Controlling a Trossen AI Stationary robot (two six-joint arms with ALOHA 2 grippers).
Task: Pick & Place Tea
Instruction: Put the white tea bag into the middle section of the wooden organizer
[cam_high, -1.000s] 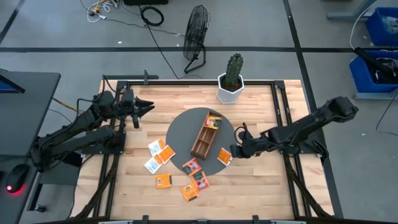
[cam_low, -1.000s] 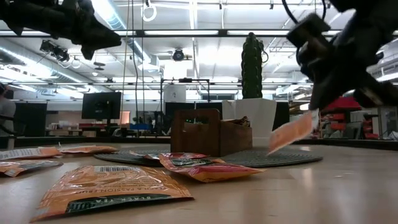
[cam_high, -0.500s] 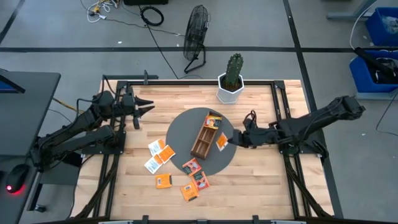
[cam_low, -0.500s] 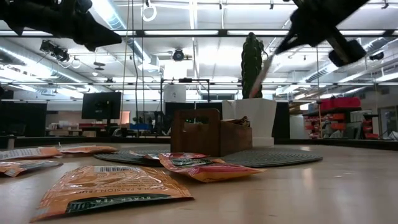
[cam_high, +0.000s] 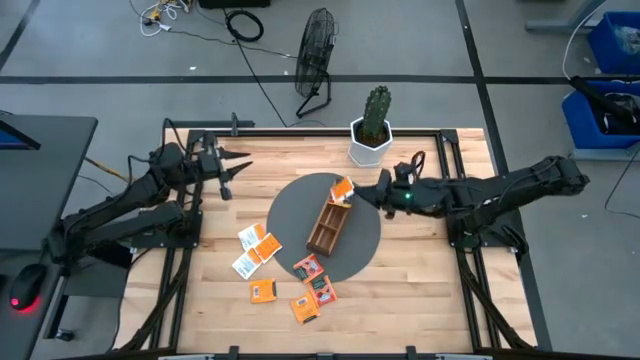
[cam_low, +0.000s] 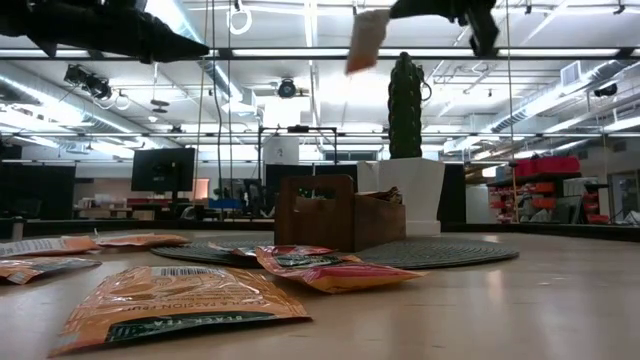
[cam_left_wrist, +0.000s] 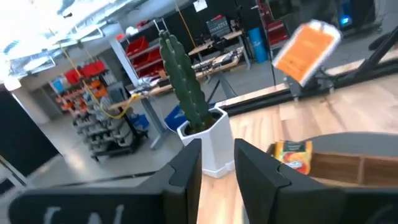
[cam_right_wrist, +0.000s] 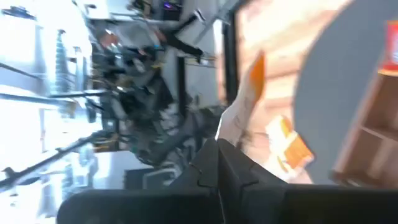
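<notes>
An orange tea sachet (cam_high: 343, 187) is up in the air over the far end of the wooden tray (cam_high: 327, 224), shut in my right gripper (cam_high: 362, 190). The low view shows it high above the tray (cam_low: 367, 38). Another sachet (cam_left_wrist: 292, 155) sits in the tray's far compartment. Several loose sachets (cam_high: 258, 245) lie flat on the table and on the near edge of the grey round mat (cam_high: 290, 215). My left gripper (cam_high: 238, 163) hovers open over the table's far left, touching nothing. My right gripper pinches the sachet by one edge (cam_right_wrist: 241, 115) between its two fingers (cam_right_wrist: 231, 163), coming roughly level from the table's right. The sachet is lifted clear and sticks out past the fingertips, tilted, with its free end (cam_low: 365, 55) hanging lower.
A potted cactus in a white pot (cam_high: 373, 130) stands at the far edge, just beyond the tray and the right gripper. A floor fan (cam_high: 316, 50) is off the table. Bare wood lies to the mat's right and near right (cam_high: 420, 280).
My right gripper has carried the sachet from the mat's near-right edge up and toward the far left, and it is now above the tray's far end. The sachet has risen from near the table to high above it. My left gripper has shifted slightly toward the right.
</notes>
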